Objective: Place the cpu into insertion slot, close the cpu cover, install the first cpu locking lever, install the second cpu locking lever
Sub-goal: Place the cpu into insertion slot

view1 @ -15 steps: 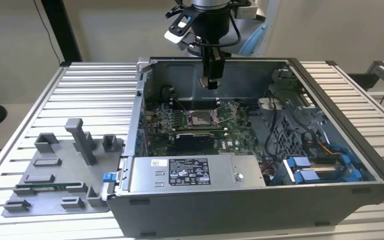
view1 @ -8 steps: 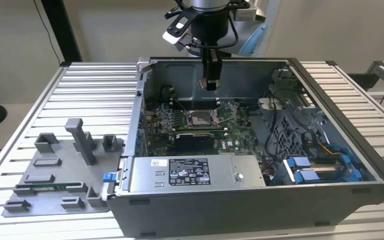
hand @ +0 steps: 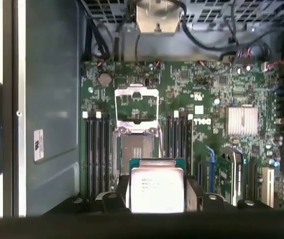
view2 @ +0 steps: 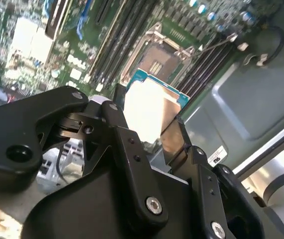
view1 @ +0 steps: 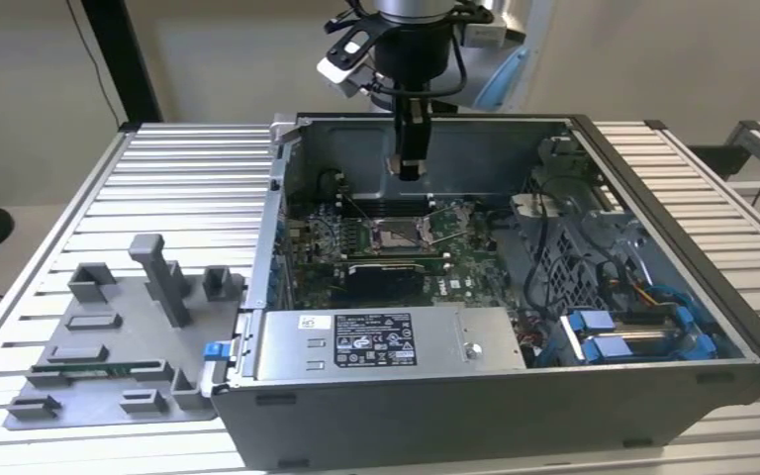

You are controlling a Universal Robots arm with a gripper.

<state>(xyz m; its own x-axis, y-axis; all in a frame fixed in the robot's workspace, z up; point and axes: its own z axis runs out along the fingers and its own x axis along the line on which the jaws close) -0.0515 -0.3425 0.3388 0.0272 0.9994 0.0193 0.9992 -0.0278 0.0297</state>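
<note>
A silvery top with a teal-green edge is noted on the cpu [hand: 156,191]. The board [hand: 181,84] is recorded as green, the slot [hand: 136,149] as dark-centred with silver rim, the cover [hand: 137,107] as silvery. The gripper [view2: 149,108] is seen black; the table [view1: 182,188] silver, ribbed.

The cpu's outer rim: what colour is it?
Teal-green around the cpu's silvery top, clearest in the second wrist view.

Even, diffuse light lay across the bench [view1: 155,188]. Computer case [view1: 486,416] interior sat in soft shadow. Glare washed out the cpu [view2: 147,113] top in second wrist view.
</note>
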